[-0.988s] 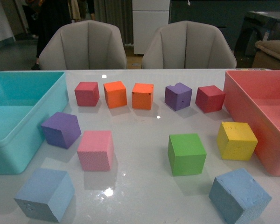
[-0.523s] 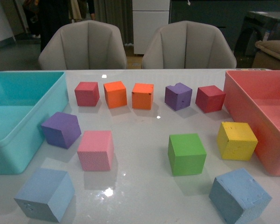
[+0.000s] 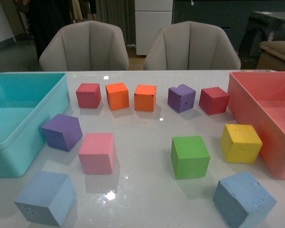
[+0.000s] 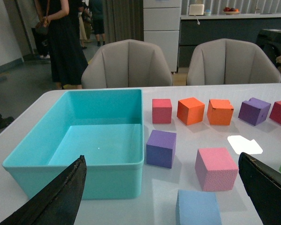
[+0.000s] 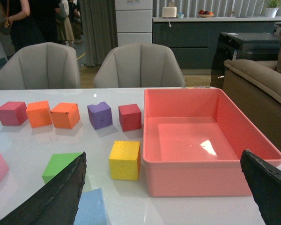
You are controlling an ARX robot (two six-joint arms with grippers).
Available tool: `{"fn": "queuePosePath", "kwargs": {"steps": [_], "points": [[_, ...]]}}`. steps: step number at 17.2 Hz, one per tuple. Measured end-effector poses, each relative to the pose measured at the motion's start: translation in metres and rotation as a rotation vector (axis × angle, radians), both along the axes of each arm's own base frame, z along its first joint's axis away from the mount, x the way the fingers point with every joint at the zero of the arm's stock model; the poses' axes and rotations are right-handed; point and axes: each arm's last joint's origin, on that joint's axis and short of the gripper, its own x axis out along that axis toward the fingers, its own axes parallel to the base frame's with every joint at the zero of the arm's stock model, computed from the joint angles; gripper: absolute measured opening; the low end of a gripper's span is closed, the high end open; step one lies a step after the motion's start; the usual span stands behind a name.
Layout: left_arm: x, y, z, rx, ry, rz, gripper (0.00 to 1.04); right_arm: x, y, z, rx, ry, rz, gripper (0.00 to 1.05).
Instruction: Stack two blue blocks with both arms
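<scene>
Gaping wide, both: left pincer (image 4: 161, 158) frames the paler blue block (image 4: 196, 207), right pincer (image 5: 163, 153) has the darker blue block (image 5: 91, 208) beside one finger (image 5: 61, 197).

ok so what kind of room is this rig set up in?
Probably an open office or lounge area rather than a lab. There is a white table with padded grey chairs, a dark counter along the back wall, a brown sofa, and a person standing behind.

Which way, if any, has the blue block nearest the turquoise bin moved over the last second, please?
No, it has not moved: the blue block keeps the same gap from the turquoise bin and the pink block in the front view.
</scene>
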Motion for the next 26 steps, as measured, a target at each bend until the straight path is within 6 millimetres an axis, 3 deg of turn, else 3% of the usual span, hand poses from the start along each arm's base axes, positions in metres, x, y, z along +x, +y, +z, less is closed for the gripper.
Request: {"fn": "queuePosePath", "kwargs": {"steps": [10, 12, 17, 19, 20, 21, 23, 26], "points": [[0.0, 0.0, 0.0, 0.0, 0.0, 0.0, 0.98, 0.0, 0.0, 0.0, 0.0, 0.0, 0.0, 0.98], [0.0, 0.0, 0.0, 0.0, 0.0, 0.001, 0.98, 0.004, 0.002, 0.0, 0.007, 0.089, -0.061, 0.98], [0.0, 0.0, 0.0, 0.0, 0.0, 0.0, 0.98, 0.021, 0.008, 0.025, 0.005, 0.081, -0.056, 0.98], [0.0, 0.0, 0.0, 0.0, 0.0, 0.0, 0.98, 0.059, 0.022, 0.057, 0.002, 0.096, 0.006, 0.98], [0.0, 0.0, 0.0, 0.0, 0.0, 0.001, 0.98, 0.122, 0.043, 0.017, -0.004, 0.472, 0.08, 0.98], [0.0, 0.0, 0.0, 0.0, 0.0, 0.0, 0.98, 0.141, 0.053, -0.01, -0.017, 0.624, 0.094, 0.98], [0.0, 0.0, 0.0, 0.0, 0.0, 0.0, 0.98, 0.15, 0.064, -0.033, -0.039, 0.746, 0.12, 0.98], [0.0, 0.0, 0.0, 0.0, 0.0, 0.0, 0.98, 0.152, 0.071, -0.05, -0.056, 0.834, 0.137, 0.98]]}}
